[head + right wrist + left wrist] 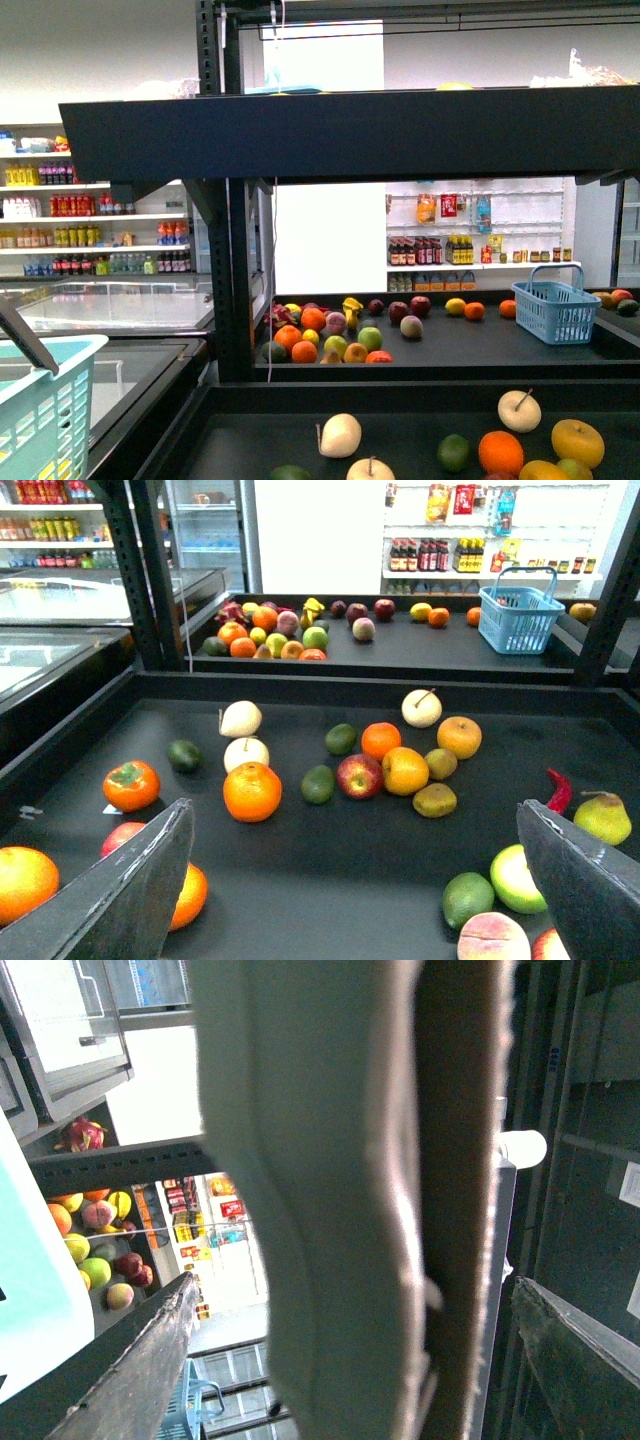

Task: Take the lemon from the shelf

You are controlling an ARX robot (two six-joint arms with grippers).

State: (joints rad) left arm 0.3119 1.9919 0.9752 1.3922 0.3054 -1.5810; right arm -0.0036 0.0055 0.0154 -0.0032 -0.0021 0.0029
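The right gripper (352,815) has its jaws spread wide with nothing between them, one dark finger (130,890) at each side of the right wrist view. It hangs over the near tray of the shelf (300,870), on the tier in front of the blue basket (520,618). Under it lie loose fruits: an orange (252,791), a red apple (360,776), a green avocado (318,784) and a persimmon (131,785), all well nearer than the basket. A red chilli (559,789) and a pear (604,817) lie on the basket's side of that tray

The left gripper (352,1282) is also parted, its dark fingers (150,1370) far apart. A broad, pale, blurred surface (330,1200) fills the space ahead of them, and I cannot tell whether it touches either finger

The lemon (455,306) sits on the same rear tray as the basket (555,310), left of it, just beside a small orange (474,310) that lies between the two. From the right wrist it shows as a yellow oval (421,611), well apart from the gripper. Further left of the basket, a heap of mixed fruit (325,338) lies by the black upright (232,290). A teal basket (45,410) stands far left of the blue one, off the shelf
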